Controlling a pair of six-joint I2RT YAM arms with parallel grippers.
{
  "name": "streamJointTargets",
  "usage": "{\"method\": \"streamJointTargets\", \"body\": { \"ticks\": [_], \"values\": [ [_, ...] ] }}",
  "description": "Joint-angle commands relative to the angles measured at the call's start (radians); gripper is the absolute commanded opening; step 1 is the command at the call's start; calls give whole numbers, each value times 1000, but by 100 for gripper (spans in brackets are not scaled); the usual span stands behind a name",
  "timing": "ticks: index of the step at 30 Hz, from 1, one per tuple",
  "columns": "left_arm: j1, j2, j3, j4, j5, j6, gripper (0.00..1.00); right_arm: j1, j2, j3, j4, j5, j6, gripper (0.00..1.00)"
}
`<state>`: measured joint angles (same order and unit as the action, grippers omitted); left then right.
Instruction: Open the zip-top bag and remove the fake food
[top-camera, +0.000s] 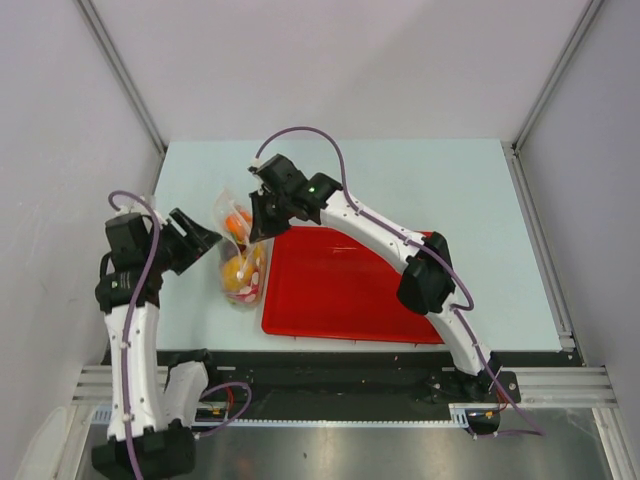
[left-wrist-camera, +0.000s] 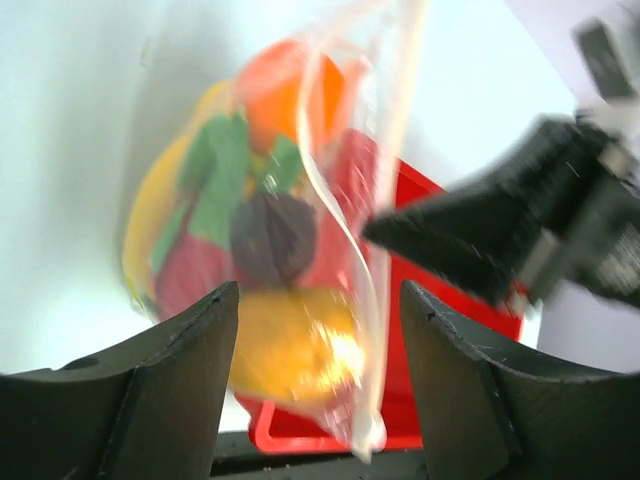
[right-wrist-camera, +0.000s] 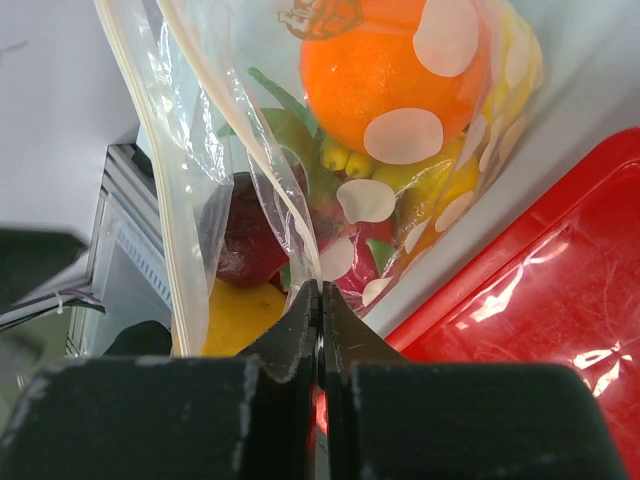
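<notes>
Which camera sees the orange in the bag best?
The right wrist view: the orange is big and sharp through the zip-top bag. The left wrist view shows it blurred; the top view shows a tiny orange speck.

Red tray (top-camera: 350, 290) seemingly tight against bag (top-camera: 241, 265)

Counter (top-camera: 420, 190): one.
Red tray (top-camera: 340, 290): one, right of the bag.
Zip-top bag (top-camera: 240, 262): one.
Fake food (left-wrist-camera: 250, 250) seen through the plastic:
- orange (right-wrist-camera: 385, 75), one
- dark round fruit (left-wrist-camera: 273, 238), one
- pink-green dragon fruit (left-wrist-camera: 200, 265), one
- yellow pieces (left-wrist-camera: 290, 350), at least two; the pile hides the full count

Arms: two, left arm (top-camera: 130, 330) and right arm (top-camera: 400, 250), two fingers (left-wrist-camera: 180, 380) on each.
</notes>
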<state>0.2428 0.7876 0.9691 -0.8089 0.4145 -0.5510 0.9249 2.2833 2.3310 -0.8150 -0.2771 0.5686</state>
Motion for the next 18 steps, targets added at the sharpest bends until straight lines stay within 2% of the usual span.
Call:
{"method": "streamJointTargets", "body": {
  "ticks": [1, 6, 9, 12, 13, 14, 15, 16, 18],
  "values": [
    [-45, 102, 22, 161, -46, -23, 69, 11, -84, -10, -3, -4, 5, 3],
    [-137, 214, 59, 192, -121, -21, 77, 17, -87, -15, -3, -14, 4, 3],
    [-145, 277, 59, 197, -140, -7, 72, 19, -103, -21, -4, -4, -3, 3],
    [-148, 311, 80, 197, -151, 19, 44, 19, -119, -32, -12, 4, -16, 4],
    [-148, 317, 107, 174, -157, 31, 30, 17, -128, -42, -13, 10, -27, 4],
    [-148, 315, 120, 169, -158, 43, 26, 17, -131, -47, -13, 19, -35, 6],
    [-148, 317, 132, 156, -158, 68, 6, 15, -134, -51, -13, 21, -41, 8],
    [-148, 321, 166, 121, -160, 80, 0, 14, -139, -58, -15, 21, -67, 9],
    [-148, 317, 195, 93, -119, 109, 0, 14, -143, -61, -19, 32, -102, 12]
  ]
}}
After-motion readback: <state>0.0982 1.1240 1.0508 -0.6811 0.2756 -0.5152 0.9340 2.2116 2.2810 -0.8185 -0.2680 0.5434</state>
